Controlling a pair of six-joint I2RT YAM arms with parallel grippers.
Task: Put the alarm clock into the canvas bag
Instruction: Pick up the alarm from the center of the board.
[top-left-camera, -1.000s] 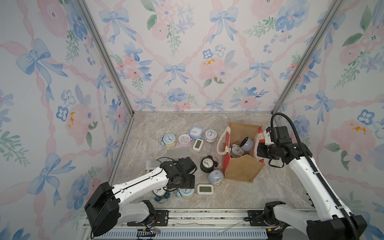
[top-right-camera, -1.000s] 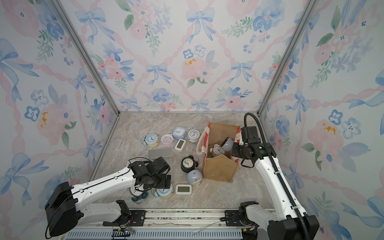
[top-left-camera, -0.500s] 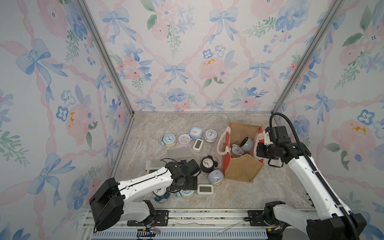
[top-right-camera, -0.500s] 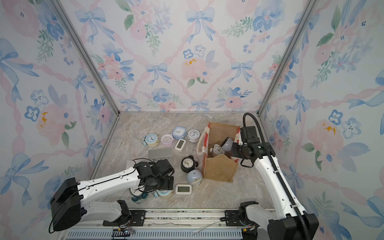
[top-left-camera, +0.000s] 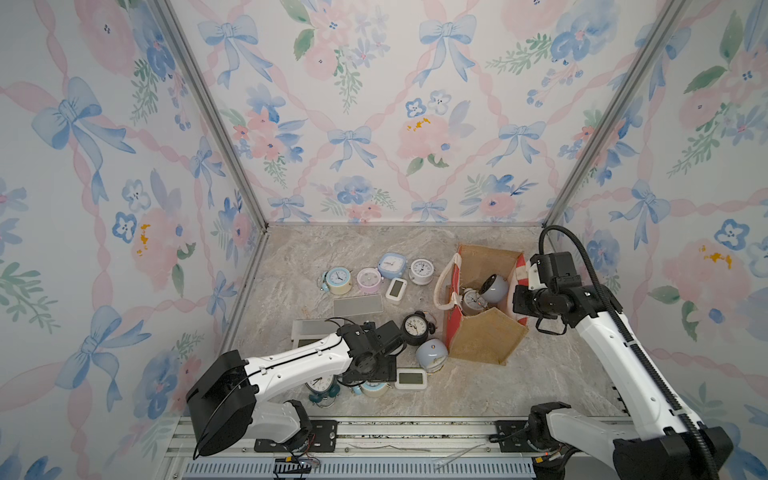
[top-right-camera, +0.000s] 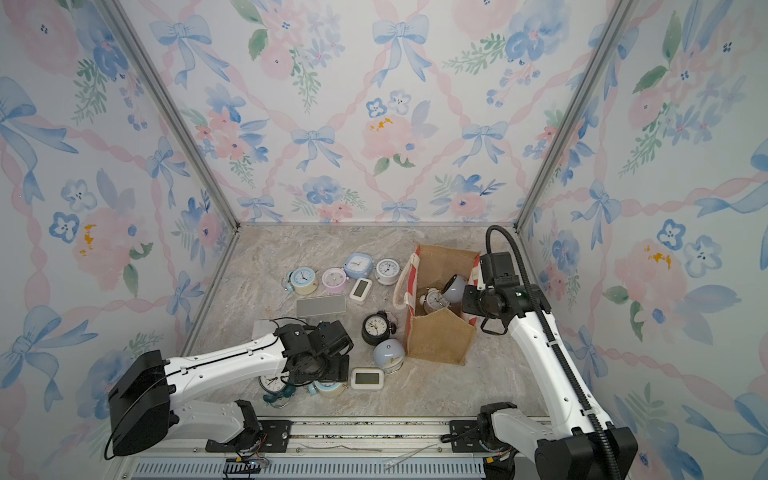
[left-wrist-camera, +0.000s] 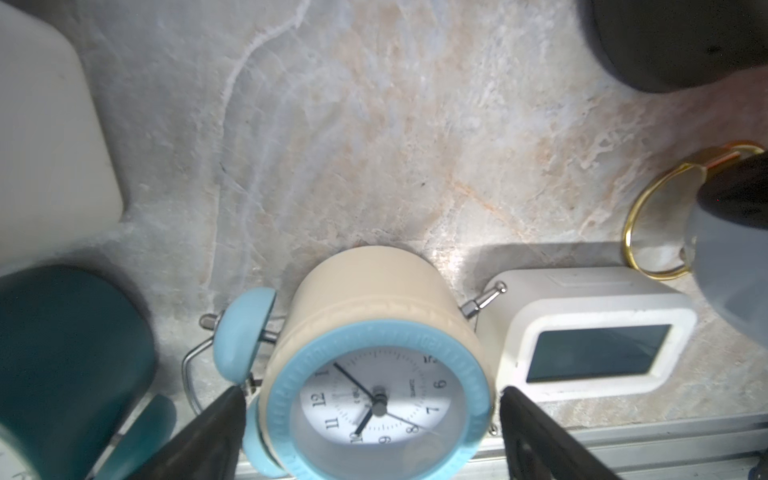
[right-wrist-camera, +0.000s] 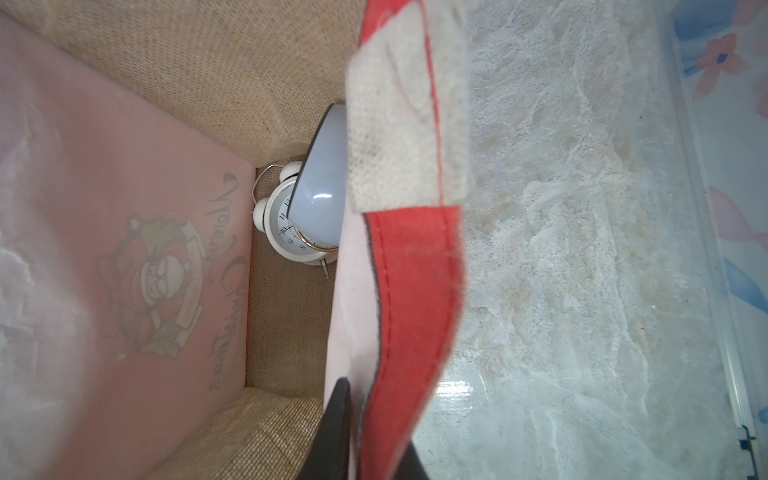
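Well clear of the canvas bag (top-left-camera: 484, 340), whose red edge (right-wrist-camera: 415, 270) my right gripper (right-wrist-camera: 374, 436) pinches, my left gripper (left-wrist-camera: 370, 395) brackets the cream alarm clock (left-wrist-camera: 374, 332), jaws wide: grasp pending, so close squarely next.

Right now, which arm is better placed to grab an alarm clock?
Left: the left gripper, open, flanks the cream-and-blue alarm clock; the right gripper is busy, shut on the canvas bag.

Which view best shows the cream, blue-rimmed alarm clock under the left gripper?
The left wrist view: the cream clock shows close up, dial readable, between the fingers of the open left gripper. In both top views only a sliver peeks out under that gripper. The right wrist view shows the canvas bag with other clocks inside, not this clock.
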